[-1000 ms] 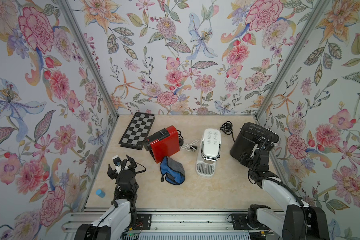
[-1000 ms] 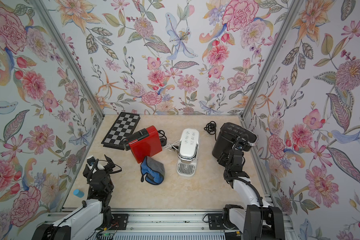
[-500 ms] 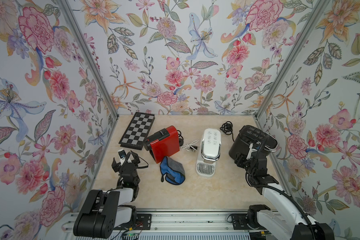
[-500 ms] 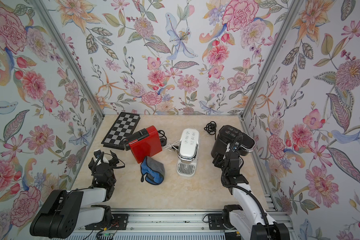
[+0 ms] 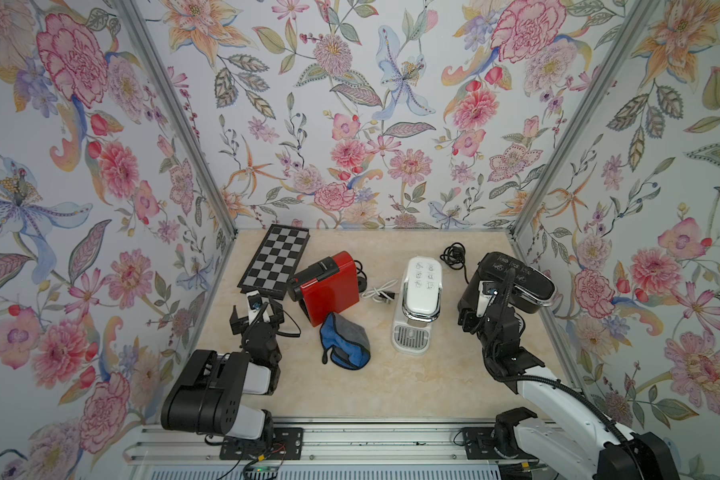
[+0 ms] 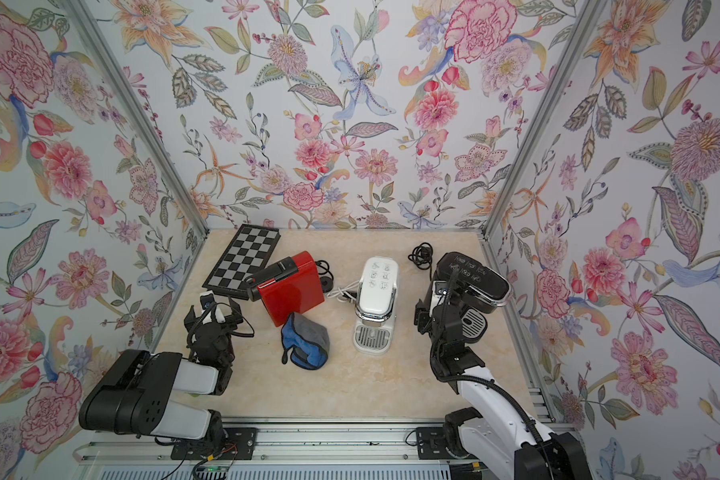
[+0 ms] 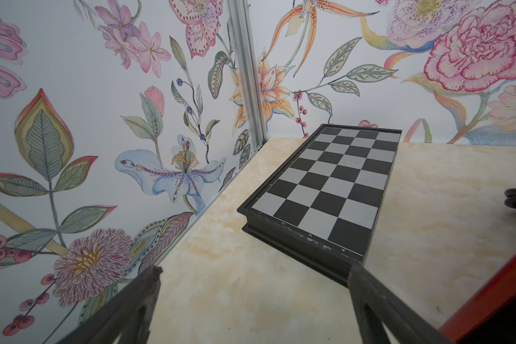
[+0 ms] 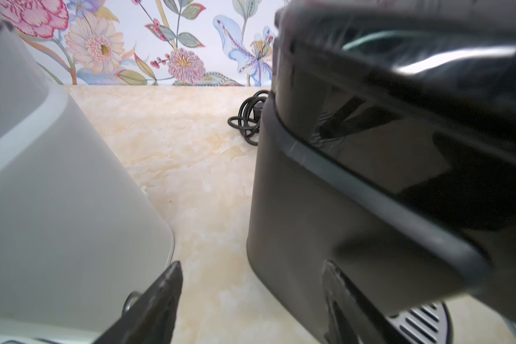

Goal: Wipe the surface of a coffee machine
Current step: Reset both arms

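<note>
The counter [image 5: 391, 386] holds the black coffee machine [image 5: 531, 283] at its right edge and the red coffee machine [image 5: 329, 291] with the blue cloth [image 5: 346, 340] loose just beside it. Left fingers [image 7: 148, 287] gape wide, empty; right fingers [image 8: 167, 287] stand apart, empty, beside the black machine.

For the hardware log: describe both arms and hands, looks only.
The left arm and right arm: white shells between black joints, a black cable looping along each. The left hand and right hand: black, with a small white camera block and thin dark fingers.

bright even light; close black coffee machine [image 8: 399, 166] blurred, glaring.
</note>
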Robot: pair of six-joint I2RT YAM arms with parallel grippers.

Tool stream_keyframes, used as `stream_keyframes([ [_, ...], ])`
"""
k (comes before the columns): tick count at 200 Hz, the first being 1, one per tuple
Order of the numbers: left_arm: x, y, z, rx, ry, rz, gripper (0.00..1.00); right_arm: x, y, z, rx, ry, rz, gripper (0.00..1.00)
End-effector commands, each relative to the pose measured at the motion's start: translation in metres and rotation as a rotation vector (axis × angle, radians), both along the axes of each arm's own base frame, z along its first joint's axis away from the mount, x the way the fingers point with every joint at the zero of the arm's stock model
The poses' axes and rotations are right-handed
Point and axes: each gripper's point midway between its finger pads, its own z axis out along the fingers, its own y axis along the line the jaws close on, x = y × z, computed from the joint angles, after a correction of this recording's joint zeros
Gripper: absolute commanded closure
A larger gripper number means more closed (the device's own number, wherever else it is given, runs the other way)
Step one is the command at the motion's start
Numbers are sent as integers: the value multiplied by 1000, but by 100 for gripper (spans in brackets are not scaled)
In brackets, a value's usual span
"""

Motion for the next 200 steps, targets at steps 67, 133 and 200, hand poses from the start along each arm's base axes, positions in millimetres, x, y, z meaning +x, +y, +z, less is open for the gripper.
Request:
stream_keyframes([
  [67, 5, -15, 13, 51, -82, -109, 1, 39, -5, -32, -93, -76, 116, 4],
  [133, 9, -12, 9, 46, -60, -91, 1, 42, 31, -40, -87, -24, 376, 0],
  [200, 10, -11, 9, 45, -55, -82, 1, 55, 8, -41, 52, -60, 393, 0],
])
